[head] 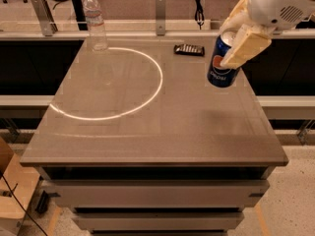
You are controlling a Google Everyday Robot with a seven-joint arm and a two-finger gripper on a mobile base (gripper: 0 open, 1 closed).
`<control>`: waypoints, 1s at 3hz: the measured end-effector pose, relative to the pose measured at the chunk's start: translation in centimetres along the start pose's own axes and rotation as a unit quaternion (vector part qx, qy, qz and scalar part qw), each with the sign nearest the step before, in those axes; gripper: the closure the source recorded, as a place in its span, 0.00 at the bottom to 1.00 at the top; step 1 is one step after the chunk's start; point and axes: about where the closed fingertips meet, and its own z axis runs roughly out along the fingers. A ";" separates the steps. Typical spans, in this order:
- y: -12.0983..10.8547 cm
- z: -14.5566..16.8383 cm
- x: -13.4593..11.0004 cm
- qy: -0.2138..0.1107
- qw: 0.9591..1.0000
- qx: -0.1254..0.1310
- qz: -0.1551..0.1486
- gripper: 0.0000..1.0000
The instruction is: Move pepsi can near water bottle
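Pepsi can [222, 68] sits pinched in the end effector [230, 44] at the right side of the scene, above the far right part of the table [147, 132]. The can is tilted, its silver top leaning to the right and its round logo facing the near left. Its base appears clear of the surface, and a soft dark shadow [224, 117] lies on the table nearer than the can.

The cream-coloured fingers [244, 45] are closed onto the can from opposite sides: one broad pad crosses the can's right flank, and the other shows behind its top. The white arm [275, 4] reaches in from the upper right corner.

Well apart from the can, the water bottle [95, 21] stands upright at the far left corner of the table, with its white cap on top and a pale label band round its middle. A flat dark ridged packet [189, 49] lies near the far edge, between the bottle and the can and closer to the can.

A bright curved streak of light [147, 95] runs across the left half of the table, sweeping from near the bottle round toward the near left edge. Below the near left corner, a brown cardboard box [12, 191] rests on the floor.
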 end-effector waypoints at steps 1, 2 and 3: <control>-1.1 1.2 -1.7 -0.013 1.000 0.009 -0.005 1.00; -3.0 3.5 -4.3 -0.041 0.999 0.017 -0.004 1.00; -5.0 6.4 -6.7 -0.074 0.997 0.026 0.006 1.00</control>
